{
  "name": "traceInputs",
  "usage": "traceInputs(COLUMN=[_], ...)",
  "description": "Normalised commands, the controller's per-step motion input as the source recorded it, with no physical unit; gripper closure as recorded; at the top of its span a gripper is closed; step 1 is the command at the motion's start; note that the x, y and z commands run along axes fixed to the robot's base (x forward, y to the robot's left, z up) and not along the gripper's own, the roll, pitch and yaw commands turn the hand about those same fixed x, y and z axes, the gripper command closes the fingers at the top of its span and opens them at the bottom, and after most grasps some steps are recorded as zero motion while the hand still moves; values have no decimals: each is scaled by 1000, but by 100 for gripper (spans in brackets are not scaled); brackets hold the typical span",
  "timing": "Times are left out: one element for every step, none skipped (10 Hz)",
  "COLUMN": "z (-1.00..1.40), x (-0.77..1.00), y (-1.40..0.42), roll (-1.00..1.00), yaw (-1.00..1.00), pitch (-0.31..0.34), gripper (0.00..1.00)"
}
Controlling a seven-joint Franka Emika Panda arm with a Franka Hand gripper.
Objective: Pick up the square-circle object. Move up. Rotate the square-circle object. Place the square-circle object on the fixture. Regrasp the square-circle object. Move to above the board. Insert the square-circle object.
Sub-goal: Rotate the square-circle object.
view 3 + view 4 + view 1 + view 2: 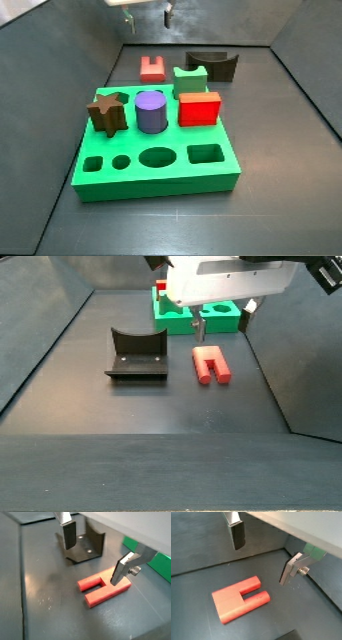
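Observation:
The square-circle object (103, 587) is a small red block with one round leg and one squared leg. It lies flat on the dark floor in both wrist views (238, 599) and in both side views (154, 68) (210, 364). My gripper (95, 554) hangs open above it, with nothing between the fingers (69, 534). In a side view the gripper (223, 324) is just above the piece's board-side end. The dark fixture (83, 548) stands beside the piece (136, 353). The green board (158, 160) lies flat, with holes along one edge.
On the board stand a brown star (107, 112), a purple cylinder (151, 110), a red cube (199, 108) and a green notched block (191, 78). Dark tray walls (54, 326) enclose the floor on all sides.

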Motion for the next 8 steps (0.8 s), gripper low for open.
traceInputs(z=[-47,-41,-34,-29,-28,-28,-28,-27], x=[29,31,31,30,30,30,30,30], y=[5,6,5,5,5,5,5,5], roll=[1,1,1,1,1,1,1,1], yaw=[1000,1000,1000,1000,1000,1000,1000,1000], pitch=[-3,-3,-4,-4,-4,-4,-4,-5], gripper=[0,0,0,0,0,0,0,0])
